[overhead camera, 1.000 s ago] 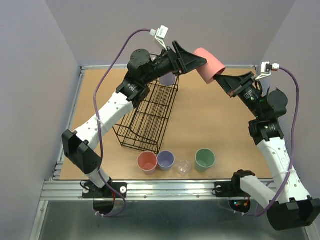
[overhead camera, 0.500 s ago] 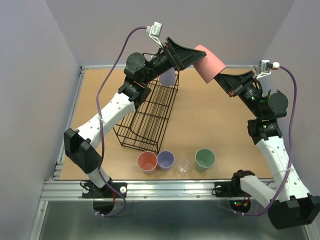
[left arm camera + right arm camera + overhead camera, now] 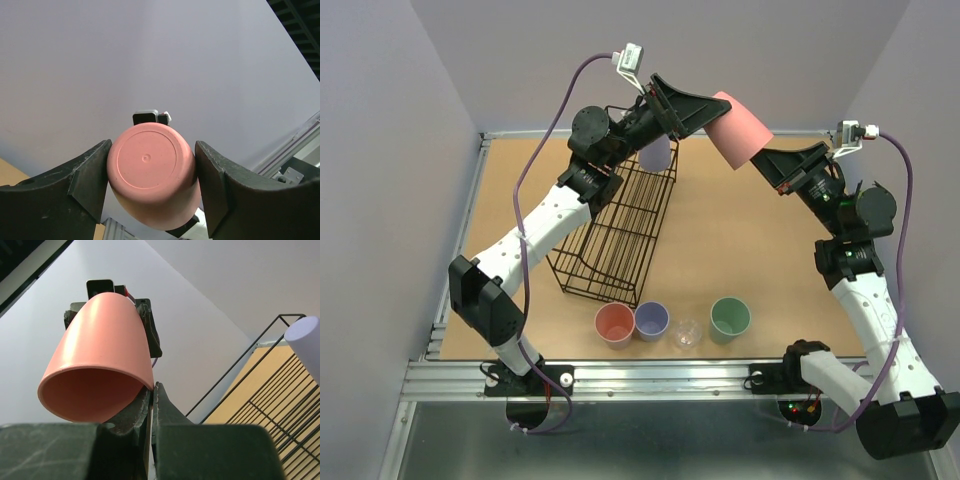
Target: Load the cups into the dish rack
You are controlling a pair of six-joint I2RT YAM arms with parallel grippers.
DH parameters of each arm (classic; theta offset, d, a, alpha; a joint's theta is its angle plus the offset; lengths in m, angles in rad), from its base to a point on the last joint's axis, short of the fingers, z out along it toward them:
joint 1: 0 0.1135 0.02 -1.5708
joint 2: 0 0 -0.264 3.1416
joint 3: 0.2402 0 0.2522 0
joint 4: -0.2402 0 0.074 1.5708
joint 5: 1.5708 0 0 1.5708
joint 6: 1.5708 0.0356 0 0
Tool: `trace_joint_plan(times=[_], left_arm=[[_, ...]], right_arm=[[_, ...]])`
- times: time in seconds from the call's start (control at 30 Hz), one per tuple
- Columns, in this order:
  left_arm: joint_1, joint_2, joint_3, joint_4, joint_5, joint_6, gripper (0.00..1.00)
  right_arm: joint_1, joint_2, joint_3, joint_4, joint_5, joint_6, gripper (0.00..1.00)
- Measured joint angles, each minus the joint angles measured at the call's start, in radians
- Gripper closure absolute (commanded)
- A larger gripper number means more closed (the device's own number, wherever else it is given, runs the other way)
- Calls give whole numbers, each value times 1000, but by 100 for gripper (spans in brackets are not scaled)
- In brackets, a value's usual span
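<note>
While the right gripper [image 3: 150,390] is pinching the rim wall of the salmon cup [image 3: 740,130] with its fingers almost together, the left gripper [image 3: 151,167] is bracketing the cup's base, pads touching both sides. Compared with a second ago, the left gripper is sitting higher and further onto the cup. The cup is hanging tilted, high above the table [image 3: 750,250], just right of the dish rack's [image 3: 620,230] far end. A lavender cup [image 3: 655,155] in the rack is showing only partly behind the left gripper. The clear cup [image 3: 687,334] near the front edge is looking faint.
</note>
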Motion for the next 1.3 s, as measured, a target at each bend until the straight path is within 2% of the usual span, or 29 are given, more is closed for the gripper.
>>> trace_joint_plan(times=[0.07, 0.2, 0.33, 0.37, 0.57, 0.63, 0.77, 0.87, 1.1, 1.3], left_arm=[[0, 0, -3, 0, -1, 0, 100], [6, -1, -14, -12, 0, 12, 100], [33, -17, -34, -77, 1, 34, 100], [52, -26, -42, -102, 0, 47, 100], [140, -91, -48, -333, -36, 193, 100], [162, -109, -25, -455, -80, 299, 100], [150, -105, 66, -710, -205, 520, 100], [113, -100, 81, -821, -323, 658, 100], [51, -21, 74, -937, -555, 834, 100], [50, 20, 3, -940, -702, 931, 100]], right_arm=[[0, 0, 0, -5, 1, -1, 82], [5, -4, 1, -76, 16, -44, 26], [5, -16, 1, -180, 49, -107, 10], [5, -25, 1, -204, 57, -120, 0], [5, -116, 1, -343, 126, -217, 0], [5, -150, 0, -392, 155, -248, 0], [5, -207, -6, -489, 203, -299, 0], [5, -224, -17, -537, 221, -319, 0], [5, -209, -17, -616, 238, -350, 0], [5, -210, -17, -655, 244, -376, 0]])
